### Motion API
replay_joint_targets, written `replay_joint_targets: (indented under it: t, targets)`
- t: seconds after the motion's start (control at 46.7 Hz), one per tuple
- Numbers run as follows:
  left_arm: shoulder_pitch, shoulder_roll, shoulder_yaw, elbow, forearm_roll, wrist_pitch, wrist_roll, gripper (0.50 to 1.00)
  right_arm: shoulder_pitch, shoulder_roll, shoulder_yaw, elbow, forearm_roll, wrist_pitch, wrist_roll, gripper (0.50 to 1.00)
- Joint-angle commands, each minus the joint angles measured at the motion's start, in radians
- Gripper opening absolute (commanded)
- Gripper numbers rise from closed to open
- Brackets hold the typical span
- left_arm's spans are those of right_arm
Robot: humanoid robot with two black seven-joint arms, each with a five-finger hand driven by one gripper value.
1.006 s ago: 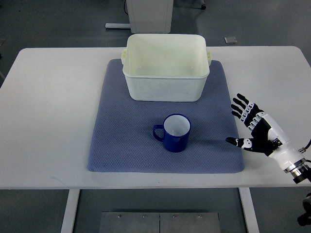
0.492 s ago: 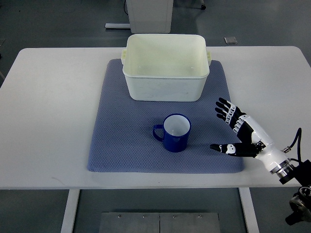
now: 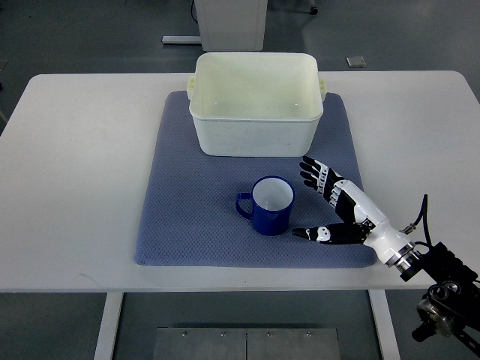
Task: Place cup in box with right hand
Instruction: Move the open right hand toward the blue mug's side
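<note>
One hand at work: the right hand [image 3: 324, 206] reaches, fingers spread and empty, just beside the cup [image 3: 270, 205] standing upright near the box [image 3: 256, 135]. Next, close around it.

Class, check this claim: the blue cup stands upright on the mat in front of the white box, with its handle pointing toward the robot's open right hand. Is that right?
Not quite. In the top view the blue cup does stand upright on the mat in front of the white box, but its handle points to the picture's left, away from the open right hand.
</note>
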Motion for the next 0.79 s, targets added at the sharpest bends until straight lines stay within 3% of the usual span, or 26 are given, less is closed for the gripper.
replay_joint_targets:
  t: [0.0,0.214,0.771]
  targets:
    - [0.000,0.000,0.000,0.000,0.000,0.000,0.000,1.000,0.006,0.014,-0.008,-0.005,-0.002,-0.013,-0.015,1.000]
    - [0.000,0.000,0.000,0.000,0.000,0.000,0.000,1.000,0.039,0.037,-0.053,-0.025,-0.002,-0.061,-0.031,0.998]
    - [0.000,0.000,0.000,0.000,0.000,0.000,0.000,1.000,0.074,0.106,-0.092,-0.076,-0.012,-0.091,-0.078,0.985]
